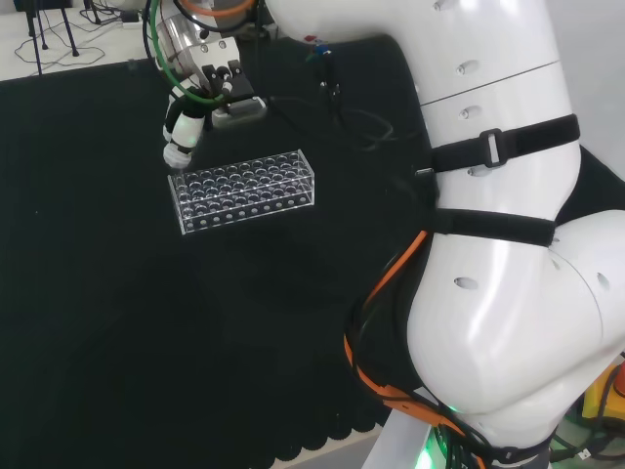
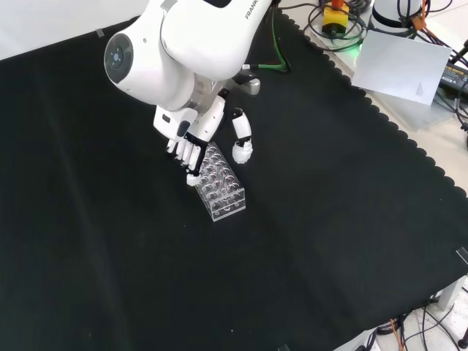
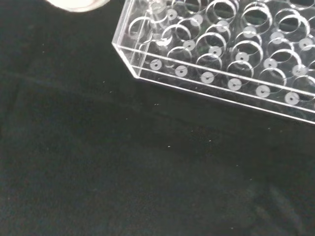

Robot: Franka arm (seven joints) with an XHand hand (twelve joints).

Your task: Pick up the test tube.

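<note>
Fingers of the hand (image 2: pixel 191 146) hang at a slant over a clear rack's (image 2: pixel 218 184) end.

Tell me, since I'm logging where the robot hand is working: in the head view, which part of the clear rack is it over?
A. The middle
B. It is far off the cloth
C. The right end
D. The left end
D: in the head view the robot hand hangs just above the left end of the clear rack.

No readable labels or numbers on the clear rack (image 1: pixel 243 191), black cloth (image 1: pixel 146 342) unmarked
</note>
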